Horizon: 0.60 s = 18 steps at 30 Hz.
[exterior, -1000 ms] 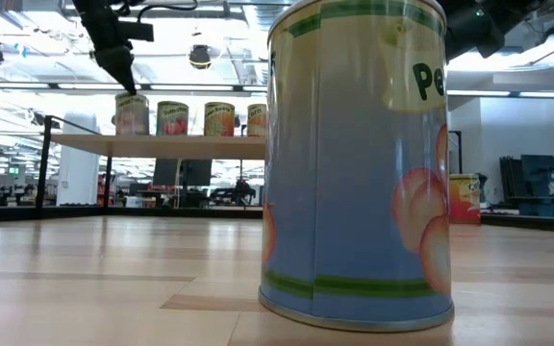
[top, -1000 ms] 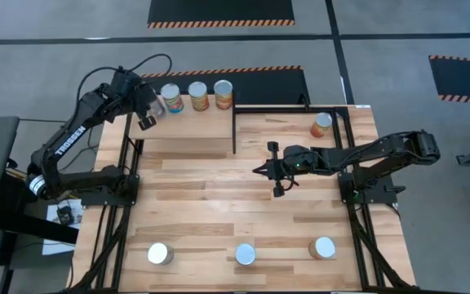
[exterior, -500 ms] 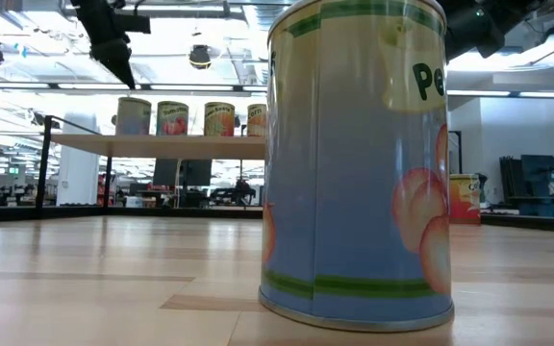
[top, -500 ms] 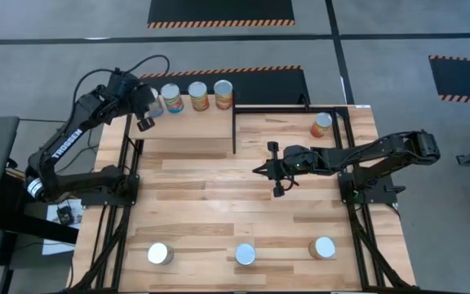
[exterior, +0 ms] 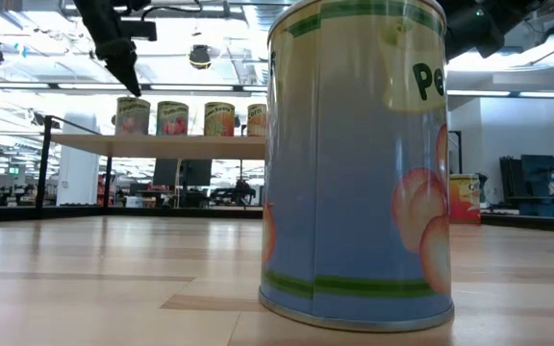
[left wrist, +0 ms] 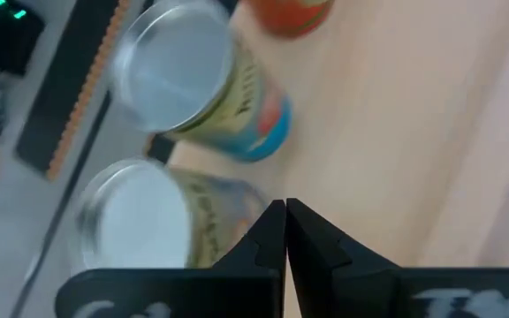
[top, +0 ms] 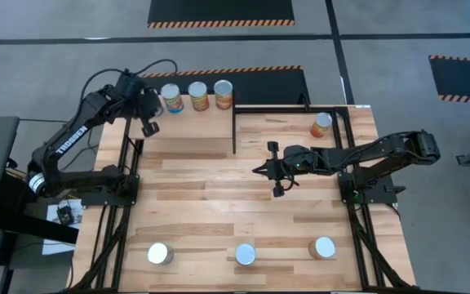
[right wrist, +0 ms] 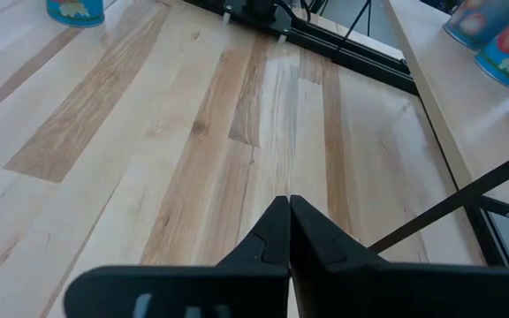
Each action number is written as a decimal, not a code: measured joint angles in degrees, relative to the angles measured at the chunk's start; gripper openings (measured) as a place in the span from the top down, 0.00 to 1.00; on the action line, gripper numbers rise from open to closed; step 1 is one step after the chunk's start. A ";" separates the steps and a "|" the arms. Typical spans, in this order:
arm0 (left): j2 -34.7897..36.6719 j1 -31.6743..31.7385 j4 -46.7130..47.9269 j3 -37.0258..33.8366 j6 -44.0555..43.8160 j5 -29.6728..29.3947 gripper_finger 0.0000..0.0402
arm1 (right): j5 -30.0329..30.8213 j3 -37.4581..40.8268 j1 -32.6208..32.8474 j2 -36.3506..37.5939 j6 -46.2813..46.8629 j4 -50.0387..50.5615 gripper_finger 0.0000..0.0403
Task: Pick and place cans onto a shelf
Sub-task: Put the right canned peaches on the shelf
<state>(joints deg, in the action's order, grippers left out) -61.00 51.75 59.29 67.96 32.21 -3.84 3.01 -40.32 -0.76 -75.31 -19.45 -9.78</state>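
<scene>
While the left hand (top: 148, 124) is held above the shelf (top: 178, 140) with fingers pressed together, four cans (top: 196, 95) seem lined up just beyond it. Right hand (top: 269, 170), likewise pressed together, is held over the surface (top: 243, 212).

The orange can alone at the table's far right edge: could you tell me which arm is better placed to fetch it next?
Probably the right. Its claw hangs shut over mid-table on the same side as the orange can, while the left claw, also shut, is over the shelf beside the cans already placed.
</scene>
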 joint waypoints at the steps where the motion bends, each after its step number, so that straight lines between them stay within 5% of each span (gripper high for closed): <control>1: -0.37 0.00 -0.13 0.00 -0.06 -1.43 1.00 | 0.00 0.00 -0.01 0.00 0.01 0.00 0.96; 10: -1.63 0.02 -2.94 0.00 -1.25 -9.07 1.00 | 0.00 0.00 -0.02 0.00 -0.01 0.11 0.96; 18: -1.65 1.47 -3.19 0.00 -1.25 -10.09 1.00 | 0.00 0.00 -0.02 0.00 0.01 0.11 0.97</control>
<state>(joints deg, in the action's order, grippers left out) -62.65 53.22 56.11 67.96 30.96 -13.92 3.01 -40.32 -0.78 -75.31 -19.44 -9.67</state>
